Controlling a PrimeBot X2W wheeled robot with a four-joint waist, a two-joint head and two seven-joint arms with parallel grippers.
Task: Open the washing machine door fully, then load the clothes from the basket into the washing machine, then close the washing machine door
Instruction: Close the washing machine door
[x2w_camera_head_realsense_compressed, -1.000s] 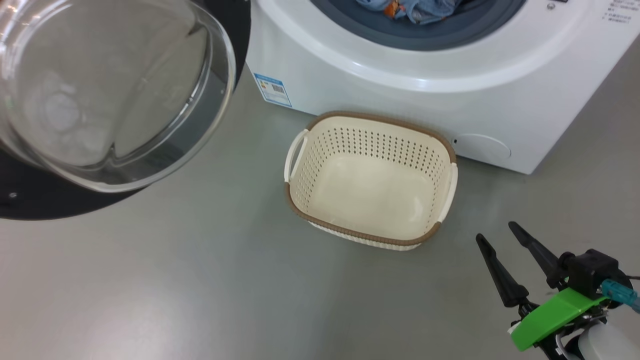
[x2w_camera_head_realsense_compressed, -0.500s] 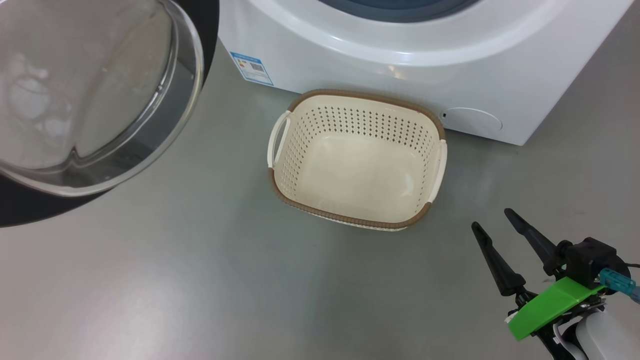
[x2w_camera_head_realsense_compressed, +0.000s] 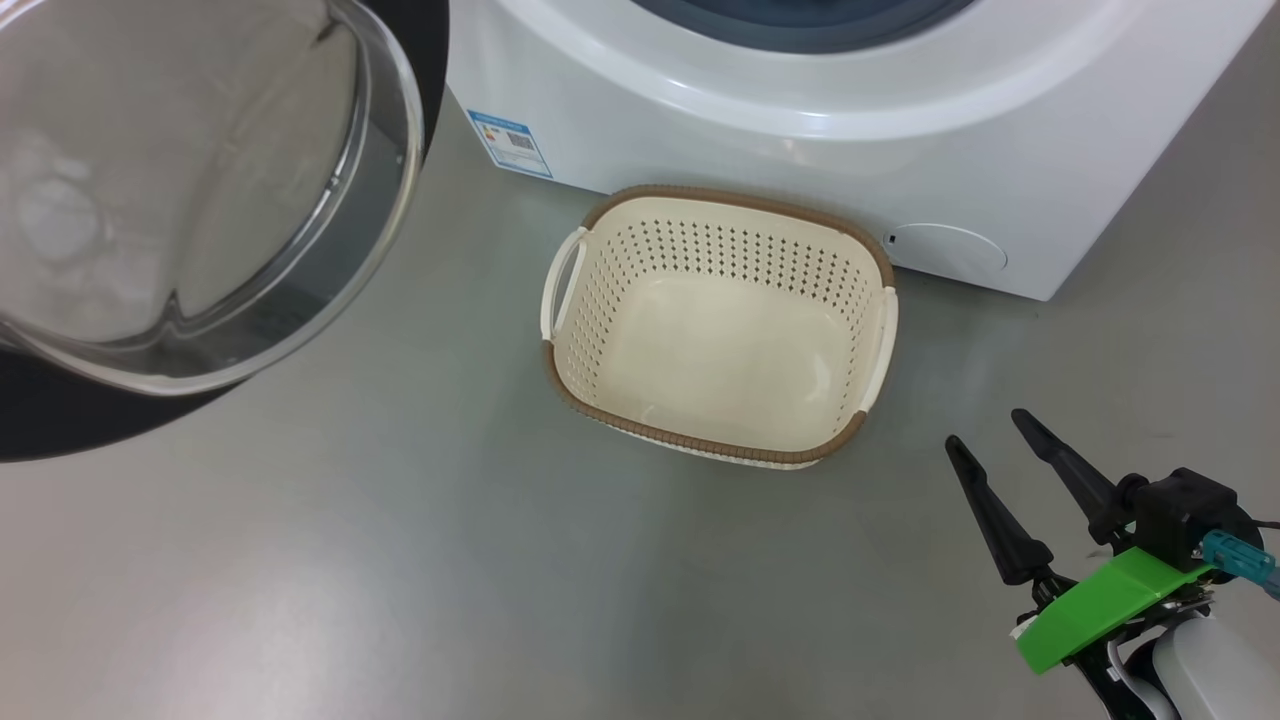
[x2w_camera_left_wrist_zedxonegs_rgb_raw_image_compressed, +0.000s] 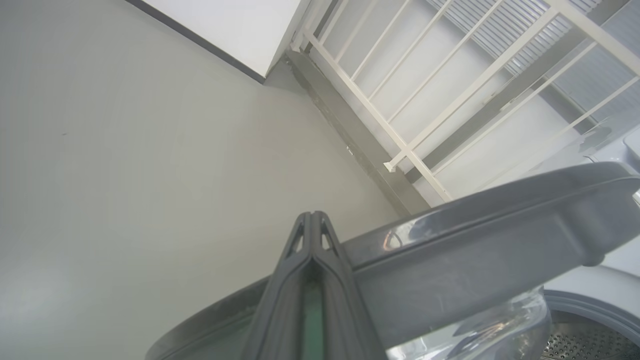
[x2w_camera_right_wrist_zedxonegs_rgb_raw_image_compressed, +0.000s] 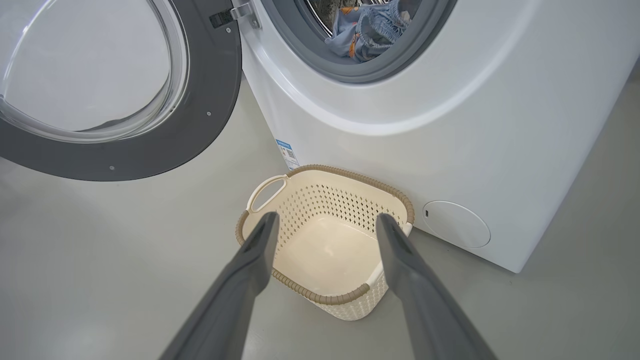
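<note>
We see our right claw spread wide, holding nothing, lower right above bare floor. Left claw clenched tight, empty, close by the washing machine door rim. Basket centre frame, just beside the washing machine; clothes inside it, upper centre.

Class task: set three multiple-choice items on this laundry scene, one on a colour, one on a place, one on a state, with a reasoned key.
1. The basket rim is: A brown, B blue, C green.
2. The clothes lie: A in the basket, B inside the washing machine, C on the floor.
3. The washing machine door is: A shut, B open, C taken off.
Key: 1 A, the band round the top is brown. 2 B, blue fabric shows inside it and the basket holds nothing. 3 B, it stands swung out to the side.
</note>
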